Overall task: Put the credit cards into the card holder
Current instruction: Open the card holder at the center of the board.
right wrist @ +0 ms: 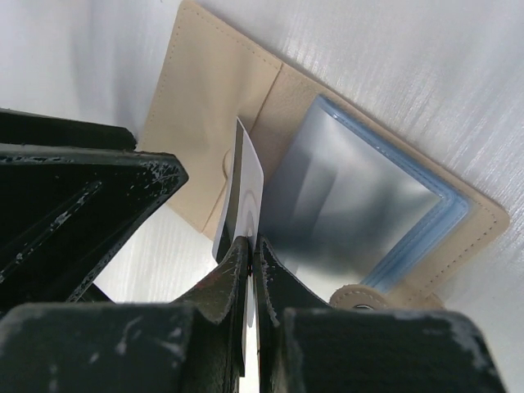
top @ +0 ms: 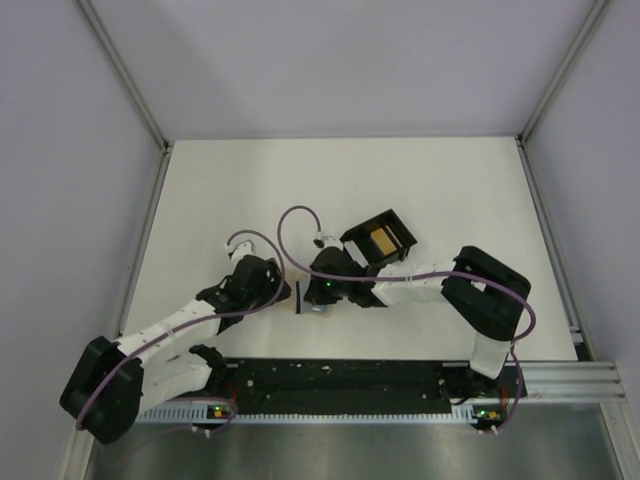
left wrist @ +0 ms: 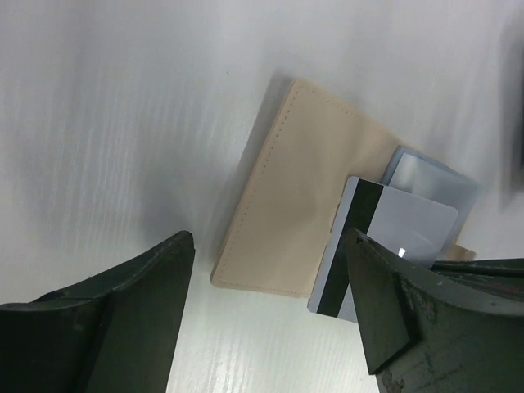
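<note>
1. Left fingers (left wrist: 155,303): spread wide apart, gripping nothing. In the left wrist view, the card holder (left wrist: 286,188) lies flat on the white desk (left wrist: 106,123) beyond the gap, toward 12 o'clock.
2. Right fingers (right wrist: 233,282): pressed together and clamped on the lower edge of a credit card (right wrist: 248,192). The card stands on edge, slightly tilted. Its upper end is over the open card holder (right wrist: 205,90). It cannot be told whether the tip has entered a slot.
3. Credit card in the left wrist view (left wrist: 401,233): pale grey with a black magnetic stripe. It overlaps the holder at the holder's 4 o'clock side. It cannot be told whether the nearer left finger touches the card.
4. Card holder: tan and stitched, lying open on the desk. A clear blue-tinted pocket (right wrist: 360,196) lies on its inner panel, at 3 o'clock from the held card.
5. Top view: both sets of fingers meet near the desk centre. The holder (top: 312,310) shows between them.
6. Black tray (top: 365,225): sits near the right fingers, at 1 o'clock from them. It contains one yellow-orange card (top: 382,240), lying flat on its floor.
</note>
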Action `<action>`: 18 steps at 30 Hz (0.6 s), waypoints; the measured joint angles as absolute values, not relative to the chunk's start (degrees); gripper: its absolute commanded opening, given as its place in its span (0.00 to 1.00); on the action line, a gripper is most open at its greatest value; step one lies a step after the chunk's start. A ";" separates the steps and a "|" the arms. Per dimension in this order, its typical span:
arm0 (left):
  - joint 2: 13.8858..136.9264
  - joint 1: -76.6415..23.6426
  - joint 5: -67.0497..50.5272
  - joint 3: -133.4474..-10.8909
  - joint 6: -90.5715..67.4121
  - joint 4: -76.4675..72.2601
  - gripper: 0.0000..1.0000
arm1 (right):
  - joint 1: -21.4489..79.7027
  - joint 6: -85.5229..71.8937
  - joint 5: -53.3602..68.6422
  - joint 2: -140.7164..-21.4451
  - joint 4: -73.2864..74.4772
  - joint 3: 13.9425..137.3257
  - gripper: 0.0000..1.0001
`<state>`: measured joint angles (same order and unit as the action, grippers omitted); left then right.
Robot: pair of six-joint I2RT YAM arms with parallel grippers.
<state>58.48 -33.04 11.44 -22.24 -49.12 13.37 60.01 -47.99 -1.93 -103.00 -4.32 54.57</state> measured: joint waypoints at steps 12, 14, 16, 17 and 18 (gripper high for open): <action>59.77 -31.90 7.88 -18.57 -48.27 4.49 0.00 | 60.01 -47.16 -1.93 -102.10 -5.08 53.52 0.00; 59.77 -31.90 7.11 -18.57 -48.25 3.53 0.00 | 60.01 -46.96 -1.89 -102.02 -5.04 53.52 0.00; 59.77 -31.90 6.50 -18.52 -48.14 3.11 0.00 | 60.01 -46.65 -1.93 -101.51 -4.67 53.45 0.00; 59.77 -31.92 5.96 -18.52 -48.16 3.11 0.00 | 60.01 -46.54 -2.04 -100.82 -4.29 53.21 0.00; 59.77 -31.97 5.32 -18.52 -48.31 3.09 0.00 | 60.01 -46.48 -2.33 -99.94 -3.62 52.90 0.00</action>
<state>59.77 -31.97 5.32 -18.52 -48.31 3.09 60.01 -46.48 -2.33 -99.94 -3.62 52.90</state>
